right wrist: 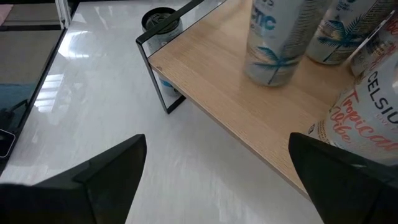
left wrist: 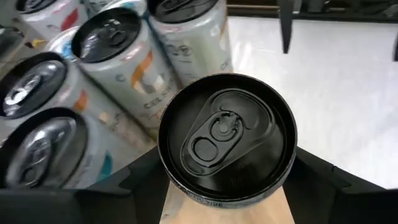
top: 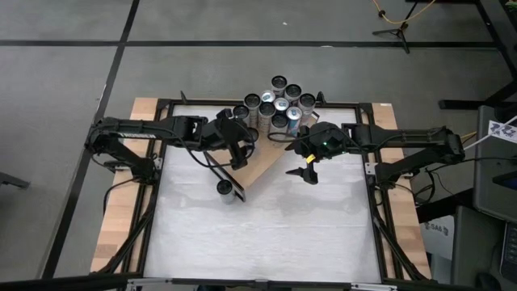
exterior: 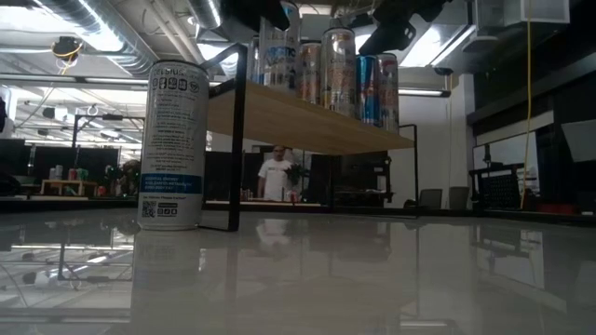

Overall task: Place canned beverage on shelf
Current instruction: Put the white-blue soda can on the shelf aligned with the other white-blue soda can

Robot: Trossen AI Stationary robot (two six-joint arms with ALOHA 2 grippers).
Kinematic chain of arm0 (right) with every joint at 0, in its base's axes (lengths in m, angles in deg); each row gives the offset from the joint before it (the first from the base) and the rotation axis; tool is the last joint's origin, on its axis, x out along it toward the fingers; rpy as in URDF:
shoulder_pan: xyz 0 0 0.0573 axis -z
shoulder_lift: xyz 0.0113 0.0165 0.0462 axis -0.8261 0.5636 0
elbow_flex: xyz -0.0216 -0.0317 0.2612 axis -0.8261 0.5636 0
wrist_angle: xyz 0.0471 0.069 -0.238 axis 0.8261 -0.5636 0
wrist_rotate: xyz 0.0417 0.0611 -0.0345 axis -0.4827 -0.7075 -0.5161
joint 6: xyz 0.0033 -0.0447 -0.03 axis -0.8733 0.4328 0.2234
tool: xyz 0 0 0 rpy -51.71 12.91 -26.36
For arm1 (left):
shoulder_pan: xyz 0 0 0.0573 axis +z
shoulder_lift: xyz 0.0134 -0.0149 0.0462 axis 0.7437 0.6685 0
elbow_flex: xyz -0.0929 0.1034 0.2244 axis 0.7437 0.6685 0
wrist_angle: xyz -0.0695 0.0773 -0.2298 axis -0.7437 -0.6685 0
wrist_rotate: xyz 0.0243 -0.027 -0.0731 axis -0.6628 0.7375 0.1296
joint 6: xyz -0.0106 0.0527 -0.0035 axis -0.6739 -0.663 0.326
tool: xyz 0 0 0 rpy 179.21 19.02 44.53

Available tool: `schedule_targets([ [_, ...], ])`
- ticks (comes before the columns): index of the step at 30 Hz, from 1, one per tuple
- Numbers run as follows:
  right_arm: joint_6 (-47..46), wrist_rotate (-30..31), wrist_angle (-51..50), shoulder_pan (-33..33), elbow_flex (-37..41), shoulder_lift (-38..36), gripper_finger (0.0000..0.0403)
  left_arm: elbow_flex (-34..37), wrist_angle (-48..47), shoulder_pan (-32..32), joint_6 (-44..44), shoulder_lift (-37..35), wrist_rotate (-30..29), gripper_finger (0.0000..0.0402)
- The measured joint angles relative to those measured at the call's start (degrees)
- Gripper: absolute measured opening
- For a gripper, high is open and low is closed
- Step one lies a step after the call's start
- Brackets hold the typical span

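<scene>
Left gripper is over the left part of the shelf, fingers either side of a black-topped can. The can sits between them on the wood; looks gripped, but contact at the pads is hidden, so can't confirm.

Right gripper hangs over the white table just off the shelf's near-right edge, jaws spread wide, nothing between them.

The shelf runs diagonally across the far-middle of the table. A cluster of cans stands packed at its far end, just beside the left gripper's can.

One more can stands alone on the table at the shelf's near-left corner, by the black frame end.
</scene>
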Motion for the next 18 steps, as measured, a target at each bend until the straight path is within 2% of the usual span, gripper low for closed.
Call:
schedule_targets([
  [5, -0.54, -1.80, 0.07, 0.02, -0.34, -0.02, 0.0388, 0.00, 0.06, 0.01, 0.07, -0.02, -1.53, 0.0245],
  [11, 0.07, -15.04, 4.50, 0.02, -1.57, -3.68, 0.0388, 0.00, 0.48, 1.04, 3.50, -0.02, -1.64, 0.0245],
  [13, 0.26, -17.78, 6.31, 0.02, -1.60, -6.14, 0.0388, 0.00, 0.70, 1.67, 4.54, 0.28, -1.91, 0.0245],
  [18, 0.35, -18.41, 4.21, -0.02, -1.60, -14.16, 0.0388, 0.00, 1.09, 3.13, 5.76, 1.75, -2.10, 0.0245],
])
